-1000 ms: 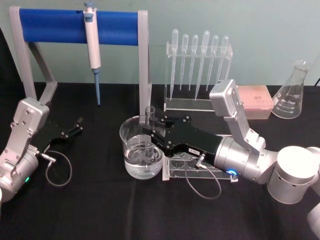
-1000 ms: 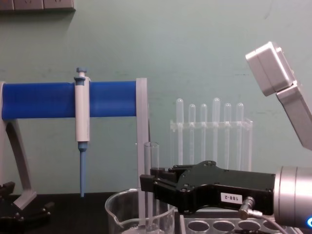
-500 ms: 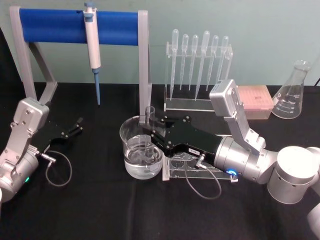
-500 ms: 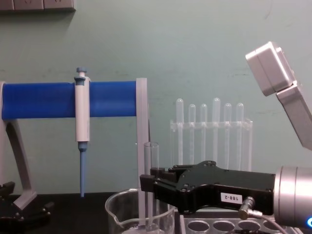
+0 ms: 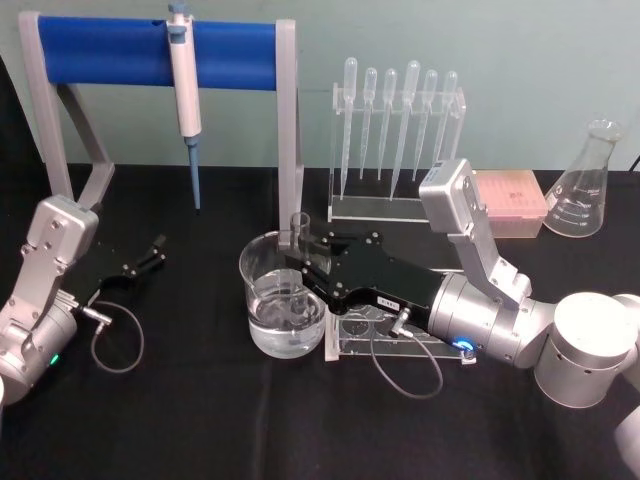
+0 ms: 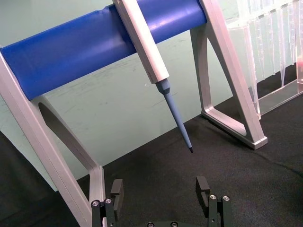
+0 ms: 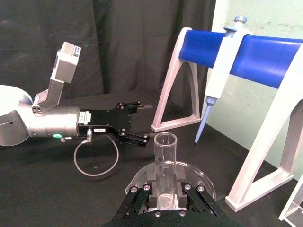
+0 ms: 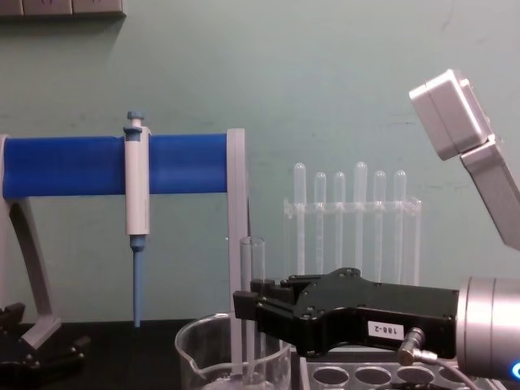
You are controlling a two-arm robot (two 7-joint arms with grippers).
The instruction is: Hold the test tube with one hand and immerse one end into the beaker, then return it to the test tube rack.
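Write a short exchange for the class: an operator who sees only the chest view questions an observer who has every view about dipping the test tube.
Operator: My view cuts off the beaker's bottom. Is there liquid in it?
Observer: Yes. The head view shows clear liquid in the lower part of the beaker. The test tube, held upright by the right gripper, seems to reach into it.
Operator: Is the left gripper holding anything?
Observer: No. The left wrist view shows the left gripper open and empty, facing the hanging pipettor.
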